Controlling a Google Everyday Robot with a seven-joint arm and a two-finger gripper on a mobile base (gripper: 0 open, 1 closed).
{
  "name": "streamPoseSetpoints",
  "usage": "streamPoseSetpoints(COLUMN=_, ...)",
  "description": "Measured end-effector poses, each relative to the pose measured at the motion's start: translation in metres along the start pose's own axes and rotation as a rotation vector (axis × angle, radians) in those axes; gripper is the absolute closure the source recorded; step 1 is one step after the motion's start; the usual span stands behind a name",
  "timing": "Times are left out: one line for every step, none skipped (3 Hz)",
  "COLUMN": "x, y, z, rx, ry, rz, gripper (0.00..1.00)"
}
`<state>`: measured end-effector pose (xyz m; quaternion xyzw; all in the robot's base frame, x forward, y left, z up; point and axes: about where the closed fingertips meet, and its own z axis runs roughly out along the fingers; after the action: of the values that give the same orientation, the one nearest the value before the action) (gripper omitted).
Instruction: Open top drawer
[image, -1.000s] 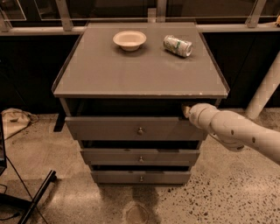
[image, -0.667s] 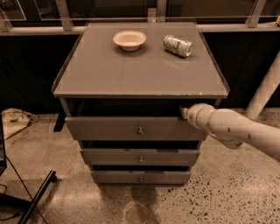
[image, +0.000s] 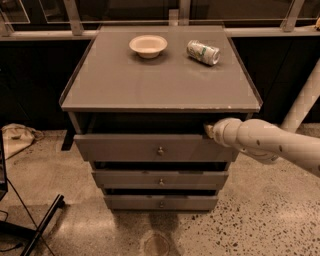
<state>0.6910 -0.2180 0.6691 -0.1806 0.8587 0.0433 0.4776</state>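
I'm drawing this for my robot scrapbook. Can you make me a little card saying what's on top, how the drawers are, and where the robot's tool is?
on the cabinet top: bowl, and a can lying on its side
top drawer: pulled partly out, round knob at centre
below it: middle drawer and bottom drawer
tool: at the top drawer's upper right corner, by the dark gap

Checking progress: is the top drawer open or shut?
Partly open: the top drawer front juts forward, dark gap above it. The gripper is at its upper right edge.
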Motion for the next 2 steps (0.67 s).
streamPoseSetpoints(x=-0.0006, y=0.0029, z=-0.0017, rx=-0.007, ry=0.007, rz=-0.01, gripper=1.0)
streamPoseSetpoints(x=0.0081, y=0.0037, z=-0.01, rx=-0.036, ry=0.05, rz=-0.021, gripper=1.0)
